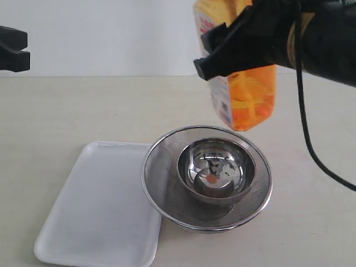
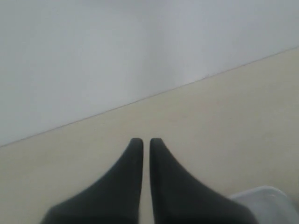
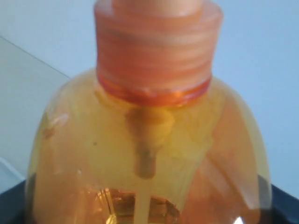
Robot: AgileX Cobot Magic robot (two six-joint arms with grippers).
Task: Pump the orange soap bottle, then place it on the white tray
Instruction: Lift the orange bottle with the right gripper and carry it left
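My right gripper (image 1: 233, 61) is partly open around the orange soap bottle (image 1: 250, 100), holding it by its upper body just behind the strainer. The bottle's base appears to hang clear of the table. Its pump head is cut off at the top of the exterior view. The right wrist view is filled by the orange soap bottle (image 3: 154, 140) with its ribbed orange collar (image 3: 156, 51), and dark fingers (image 3: 9, 205) show at both sides. The white tray (image 1: 94, 211) lies flat at the front left. My left gripper (image 2: 146, 142) is shut and holds nothing, raised at the far left (image 1: 16, 50).
A round steel mesh strainer (image 1: 161, 167) overlaps the tray's right edge, with a steel bowl (image 1: 217, 167) inside it holding a small orange drop. My right arm's black cable (image 1: 311, 150) hangs over the table's right side. A pale wall stands behind the table.
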